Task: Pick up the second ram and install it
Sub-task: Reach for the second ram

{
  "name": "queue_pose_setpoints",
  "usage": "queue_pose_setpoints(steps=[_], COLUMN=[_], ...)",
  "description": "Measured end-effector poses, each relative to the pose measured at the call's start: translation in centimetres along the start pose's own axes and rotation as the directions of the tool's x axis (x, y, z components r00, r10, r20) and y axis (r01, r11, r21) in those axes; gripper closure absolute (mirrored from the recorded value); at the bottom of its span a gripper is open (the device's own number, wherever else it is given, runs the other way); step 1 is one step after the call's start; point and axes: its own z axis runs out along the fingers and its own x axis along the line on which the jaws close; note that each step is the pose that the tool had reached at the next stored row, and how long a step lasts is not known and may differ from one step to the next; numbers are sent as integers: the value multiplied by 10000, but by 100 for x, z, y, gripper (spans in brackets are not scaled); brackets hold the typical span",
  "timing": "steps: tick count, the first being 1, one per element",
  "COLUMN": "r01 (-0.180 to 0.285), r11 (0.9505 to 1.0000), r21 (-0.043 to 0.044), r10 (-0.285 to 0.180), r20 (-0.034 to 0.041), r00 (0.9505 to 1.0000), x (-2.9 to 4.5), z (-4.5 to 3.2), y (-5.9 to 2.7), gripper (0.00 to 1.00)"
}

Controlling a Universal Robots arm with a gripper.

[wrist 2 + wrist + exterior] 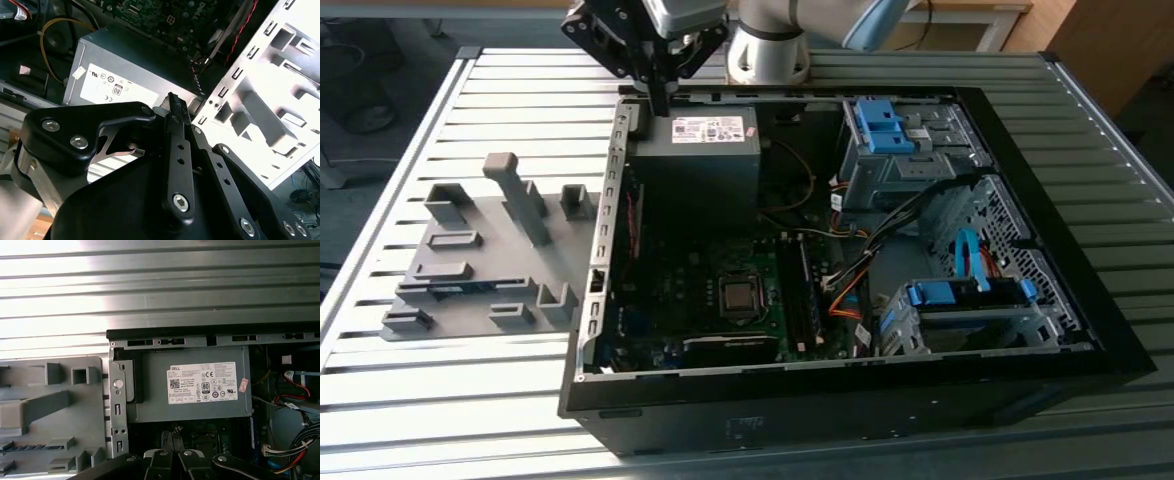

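Black linkage bars of the gripper (173,102) crowd the second wrist view, and its two fingers meet at the tip with nothing between them. In the exterior view the gripper hangs over the far corner of the open computer case (854,420), at the edge of the power supply (700,160) and just inside the case wall.

Well apart from it, the second ram (450,290) sits in a slot of the grey fixture (494,250), which lies on the slatted table (467,400) just beside the case on the exterior view's left. The strip stands on its long edge, with its long axis running across the exterior view from left to right, toward the case wall. The first wrist view shows part of its row of dark chips.

A tall grey post (520,195) rises from the fixture beyond the ram. Above the ram the space is open. Inside the case, cables crowd the motherboard (707,270) on the exterior view's right.
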Motion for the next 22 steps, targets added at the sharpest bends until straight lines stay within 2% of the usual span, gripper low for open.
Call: queue_pose_setpoints(steps=[22], r01=[0], r11=[10000], r21=[1], r10=[0], r20=[-10], r00=[10000], x=[65], z=[11], y=[-5], gripper=[89])
